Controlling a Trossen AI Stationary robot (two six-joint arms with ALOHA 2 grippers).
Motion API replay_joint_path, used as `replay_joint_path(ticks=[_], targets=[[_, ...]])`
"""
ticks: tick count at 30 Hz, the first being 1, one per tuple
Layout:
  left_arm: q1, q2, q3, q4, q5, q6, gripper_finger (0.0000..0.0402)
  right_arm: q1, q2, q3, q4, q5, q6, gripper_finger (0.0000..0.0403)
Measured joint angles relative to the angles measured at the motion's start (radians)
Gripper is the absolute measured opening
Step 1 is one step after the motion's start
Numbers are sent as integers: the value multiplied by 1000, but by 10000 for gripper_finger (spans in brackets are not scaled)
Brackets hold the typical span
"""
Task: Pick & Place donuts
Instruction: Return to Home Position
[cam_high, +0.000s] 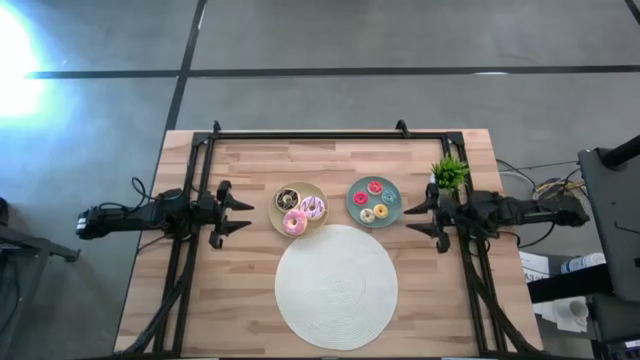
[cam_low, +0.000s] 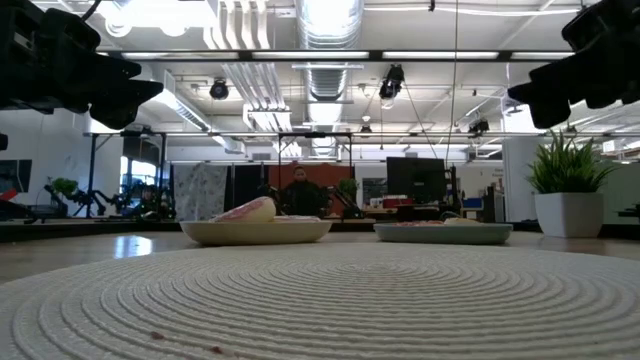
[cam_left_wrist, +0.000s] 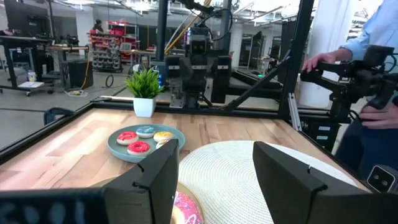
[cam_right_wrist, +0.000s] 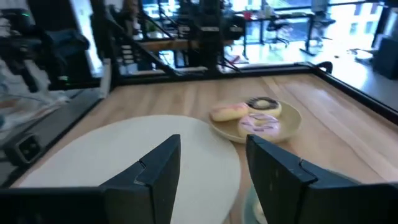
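White mat (cam_low: 320, 300) fills the foreground. Left gripper (cam_high: 245, 216) empty, fingers spread; just ahead of its tips, a beige plate (cam_high: 272, 212) holds three larger donuts (cam_high: 295, 222). Right gripper (cam_high: 412, 218) likewise spread and empty, facing a teal plate (cam_high: 352, 196) with mini donuts (cam_high: 375, 187).

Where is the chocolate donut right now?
In the view from above, the chocolate donut sits on the beige plate, beside the bright pink donut and the pale pink donut. The blue plate is on its right.
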Motion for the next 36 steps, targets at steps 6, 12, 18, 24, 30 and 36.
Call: replay_joint_path(ticks=[6,12,18,24,30,36], targets=[[0,0,0,0,0,0,181,-4,-73,-37,-15,-40,-38,173],[0,1,0,0,1,0,181,-3,-95,-41,5,-51,-113,173],[0,1,0,0,1,0,181,-3,-71,-42,6,-48,-78,173],[0,1,0,0,0,0,181,-3,-63,-43,6,-46,-82,173],[0,1,0,0,0,0,181,-3,-62,-43,6,-46,-82,173],[0,0,0,0,0,0,181,-3,-63,-43,6,-46,-82,173]])
